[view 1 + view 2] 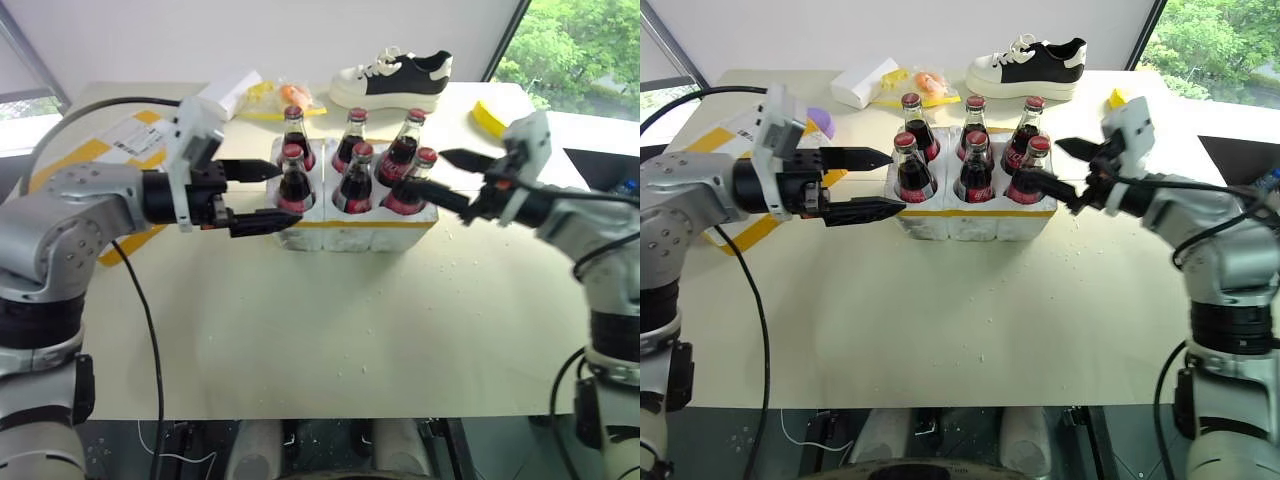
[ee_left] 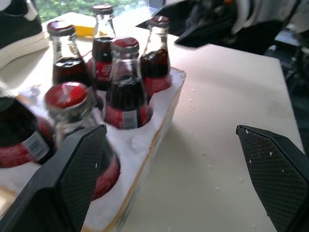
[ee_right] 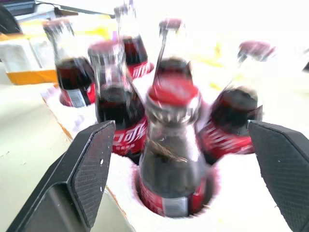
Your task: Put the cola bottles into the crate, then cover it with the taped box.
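Several cola bottles with red caps and red labels stand upright in the wells of the white crate, which has a yellow band along its upper edge. My left gripper is open at the crate's left end, its fingers beside the front-left bottle. At the crate's right end my right gripper is open too, with the front-right bottle standing between its fingers, untouched. The taped box, with yellow bands and a white label, lies at the far left behind my left arm.
At the back of the table lie a black and white sneaker, a small plain white box, an orange and yellow packet and a yellow object. White crumbs dot the table in front of the crate.
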Robot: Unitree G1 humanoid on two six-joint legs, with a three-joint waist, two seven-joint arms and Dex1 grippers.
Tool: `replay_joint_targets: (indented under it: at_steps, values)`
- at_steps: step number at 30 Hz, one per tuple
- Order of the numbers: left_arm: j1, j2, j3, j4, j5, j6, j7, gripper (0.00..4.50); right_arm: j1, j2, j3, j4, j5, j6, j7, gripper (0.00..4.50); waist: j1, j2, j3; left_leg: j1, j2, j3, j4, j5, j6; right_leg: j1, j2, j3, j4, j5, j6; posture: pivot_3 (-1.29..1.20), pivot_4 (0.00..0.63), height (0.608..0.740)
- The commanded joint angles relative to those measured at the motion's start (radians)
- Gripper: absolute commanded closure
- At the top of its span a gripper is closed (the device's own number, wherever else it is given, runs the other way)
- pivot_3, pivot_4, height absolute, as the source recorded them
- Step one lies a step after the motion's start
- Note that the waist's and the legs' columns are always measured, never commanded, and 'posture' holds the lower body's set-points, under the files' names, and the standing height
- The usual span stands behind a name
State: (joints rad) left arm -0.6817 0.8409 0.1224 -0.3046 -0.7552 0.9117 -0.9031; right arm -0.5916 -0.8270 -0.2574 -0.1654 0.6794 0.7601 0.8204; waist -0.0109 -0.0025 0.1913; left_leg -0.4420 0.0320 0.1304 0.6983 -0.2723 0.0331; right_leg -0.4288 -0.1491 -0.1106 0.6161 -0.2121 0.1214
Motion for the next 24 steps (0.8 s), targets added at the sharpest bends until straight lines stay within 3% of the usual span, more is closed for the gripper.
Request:
replay_joint_targets:
  at_steps: [1, 4, 9, 12, 18, 24]
  values:
    - [0.066, 0.079, 0.115, -0.057, 0.093, -0.080, 0.062, 0.00, -0.040, -0.097, -0.119, -0.038, 0.147, 0.084, 0.098, 0.07, 0.000, 0.000, 0.000, 0.000, 0.000, 0.000, 0.000, 0.000, 0.000, 0.000, 0.000, 0.000, 0.000, 0.000, 0.000, 0.00, 0.150, 0.740]
    - [0.186, 0.155, 0.174, -0.103, 0.195, -0.140, 0.102, 0.00, -0.043, -0.145, -0.168, -0.057, 0.253, 0.137, 0.162, 0.07, -0.002, 0.000, 0.000, 0.000, 0.000, 0.000, -0.001, 0.000, 0.000, 0.000, 0.000, 0.000, -0.001, 0.000, 0.000, 0.00, 0.150, 0.740]
    - [0.433, 0.259, 0.247, -0.142, 0.457, -0.206, 0.235, 0.00, -0.032, -0.157, -0.149, -0.102, 0.304, 0.141, 0.206, 0.07, -0.002, 0.000, 0.000, 0.001, 0.001, 0.000, -0.001, -0.001, 0.000, -0.001, -0.001, 0.000, -0.001, 0.000, -0.001, 0.00, 0.150, 0.740]
    - [0.703, 0.315, 0.364, -0.144, 0.722, -0.299, 0.288, 0.00, -0.039, -0.151, -0.122, -0.090, 0.293, 0.121, 0.232, 0.07, -0.002, -0.001, 0.000, -0.001, 0.001, -0.001, -0.001, -0.002, 0.001, -0.003, -0.002, 0.000, -0.001, 0.000, -0.001, 0.00, 0.150, 0.740]
    - [0.960, 0.215, 0.530, -0.157, 0.866, -0.333, 0.299, 0.00, -0.083, -0.137, -0.076, -0.028, 0.269, 0.094, 0.255, 0.07, 0.001, -0.001, 0.000, -0.002, 0.004, 0.001, -0.003, -0.002, 0.001, -0.008, -0.003, 0.001, -0.001, 0.000, -0.002, 0.00, 0.150, 0.740]
    - [0.955, 0.206, 0.464, -0.040, 0.939, -0.398, 0.336, 0.00, -0.127, -0.113, -0.032, 0.010, 0.247, 0.064, 0.267, 0.07, 0.001, -0.001, -0.001, -0.003, 0.004, 0.001, -0.003, -0.004, -0.002, -0.012, -0.004, 0.001, -0.001, 0.001, -0.004, 0.00, 0.150, 0.740]
